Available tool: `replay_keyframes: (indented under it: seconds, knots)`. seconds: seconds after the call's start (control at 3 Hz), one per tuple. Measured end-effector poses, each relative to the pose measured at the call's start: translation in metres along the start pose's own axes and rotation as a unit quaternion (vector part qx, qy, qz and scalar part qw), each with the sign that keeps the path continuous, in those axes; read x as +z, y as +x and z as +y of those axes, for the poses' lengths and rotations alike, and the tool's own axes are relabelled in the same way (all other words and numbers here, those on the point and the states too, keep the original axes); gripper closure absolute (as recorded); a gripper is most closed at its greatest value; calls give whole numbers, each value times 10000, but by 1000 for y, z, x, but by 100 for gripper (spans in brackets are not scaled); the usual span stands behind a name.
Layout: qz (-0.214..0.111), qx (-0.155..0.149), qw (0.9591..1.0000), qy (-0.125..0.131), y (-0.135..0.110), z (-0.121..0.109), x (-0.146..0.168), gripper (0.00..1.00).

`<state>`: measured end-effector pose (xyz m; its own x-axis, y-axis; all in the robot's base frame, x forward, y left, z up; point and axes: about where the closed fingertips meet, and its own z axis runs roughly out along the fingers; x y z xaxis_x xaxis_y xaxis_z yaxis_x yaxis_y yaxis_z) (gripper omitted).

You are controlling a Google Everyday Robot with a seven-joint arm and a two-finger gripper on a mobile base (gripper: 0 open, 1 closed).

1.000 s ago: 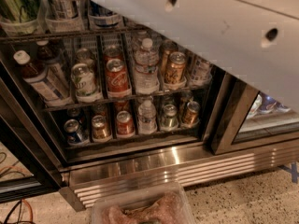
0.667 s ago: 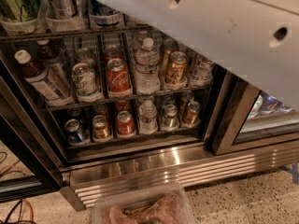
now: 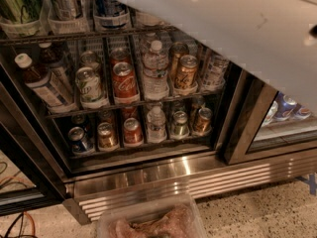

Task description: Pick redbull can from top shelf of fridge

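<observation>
The fridge [image 3: 198, 177] stands open on the left, its wire racks full of drinks. The top shelf [image 3: 74, 35] runs along the top of the view with clear round cups on it. A can with blue and silver panels [image 3: 110, 8], which looks like the redbull can, stands in one cup with only its lower part showing. A silver can [image 3: 67, 6] stands to its left. My white arm [image 3: 237, 33] crosses the upper right and runs toward the top shelf. My gripper is out of view beyond the top edge.
On the middle rack stand a red cola can [image 3: 124, 81], a water bottle [image 3: 155, 68], an orange can [image 3: 185, 73] and a white-capped bottle [image 3: 42, 83]. The right glass door [image 3: 242, 128] is closed. A clear plastic tub [image 3: 148, 222] sits on the floor in front, with cables [image 3: 15, 222] at the left.
My arm has shifted up and to the right a little, uncovering more of the middle rack. The cans and bottles have not moved.
</observation>
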<state>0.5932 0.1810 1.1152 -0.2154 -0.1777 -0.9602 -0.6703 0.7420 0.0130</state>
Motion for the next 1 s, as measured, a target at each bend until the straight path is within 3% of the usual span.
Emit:
replay_keyframes:
  seconds: [1.0]
  knots:
    - [88,100,9999,-38,2,-2,-12,100]
